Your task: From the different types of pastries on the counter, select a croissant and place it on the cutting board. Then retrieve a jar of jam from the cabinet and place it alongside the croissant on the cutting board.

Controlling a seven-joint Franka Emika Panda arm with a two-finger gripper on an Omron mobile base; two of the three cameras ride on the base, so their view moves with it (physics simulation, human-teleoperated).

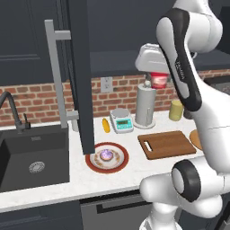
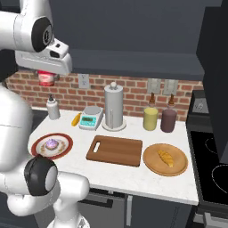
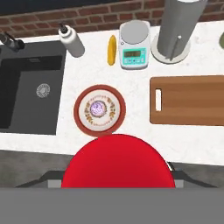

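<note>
**Jam jar held aloft; cutting board bare**

Jam jar [image 1: 158, 80] hangs high above the counter [image 2: 133, 176], pinched in the gripper [image 2: 46, 73]; red lid [image 3: 117, 162] faces the hand cam and the finger tips show on both sides of it, spread about as wide as the lid. In both base views jar body is partly covered by the white hand; label illegible.

Cutting board [image 2: 115, 150] lies flat mid-counter, nothing on it; right end cut off in hand view. Croissant [image 2: 166, 157] sits on a round wooden plate [image 2: 153, 165], just right of the board, not touching it. In left view that plate is mostly hidden behind the arm.

Red-rimmed plate [image 3: 81, 117] w/ purple-topped pastry [image 3: 99, 107] is left of the board. Open cabinet door [image 1: 81, 76] blocks part of the backsplash in left view. Scale [image 3: 134, 45] display unreadable. Paper towel holder [image 2: 113, 107] stands behind the board.
</note>
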